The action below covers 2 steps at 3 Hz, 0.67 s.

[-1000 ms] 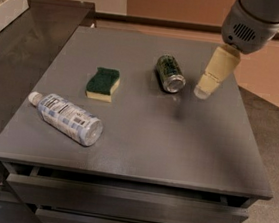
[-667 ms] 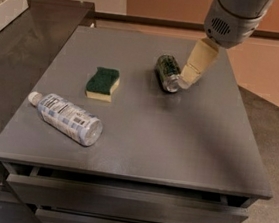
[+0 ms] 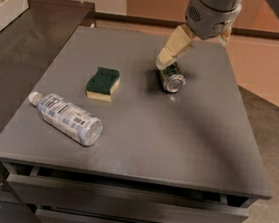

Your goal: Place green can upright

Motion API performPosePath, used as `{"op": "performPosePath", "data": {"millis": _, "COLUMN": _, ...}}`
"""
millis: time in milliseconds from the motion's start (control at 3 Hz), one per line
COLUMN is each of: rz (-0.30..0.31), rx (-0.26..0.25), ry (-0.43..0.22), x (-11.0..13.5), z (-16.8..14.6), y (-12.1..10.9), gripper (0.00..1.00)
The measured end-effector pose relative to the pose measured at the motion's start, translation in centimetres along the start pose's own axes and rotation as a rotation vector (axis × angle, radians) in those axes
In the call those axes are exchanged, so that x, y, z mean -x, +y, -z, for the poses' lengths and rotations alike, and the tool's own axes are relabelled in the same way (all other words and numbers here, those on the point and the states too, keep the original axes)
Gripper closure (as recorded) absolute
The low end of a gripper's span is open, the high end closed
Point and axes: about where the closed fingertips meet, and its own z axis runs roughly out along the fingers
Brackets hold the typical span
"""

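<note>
The green can (image 3: 171, 79) lies on its side on the grey table (image 3: 142, 134), right of centre towards the back, with one shiny silver end facing the front. My gripper (image 3: 166, 60) reaches down from the upper right. Its cream tip is over the can's far end and hides part of it. I cannot tell whether it touches the can.
A green-and-yellow sponge (image 3: 103, 83) lies left of the can. A clear plastic bottle with a white label (image 3: 65, 118) lies on its side at the front left. A darker counter (image 3: 14, 59) adjoins the table on the left, with a white tray (image 3: 5, 10) at its back.
My gripper has moved left from the right side of the can to over its far end. The can, sponge and bottle have not moved.
</note>
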Motion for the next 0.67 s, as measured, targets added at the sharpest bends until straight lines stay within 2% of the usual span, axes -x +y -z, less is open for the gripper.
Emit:
{"op": "performPosePath", "data": {"millis": 333, "rz": -0.125, "rx": 0.033, "ry": 0.006, "x": 1.8, "z": -1.1, "y": 0.0, "gripper": 0.00}}
{"op": "performPosePath", "data": {"millis": 667, "rz": -0.202, "rx": 0.027, "ry": 0.015, "x": 3.7, "z": -2.1, "y": -0.1, "gripper": 0.00}}
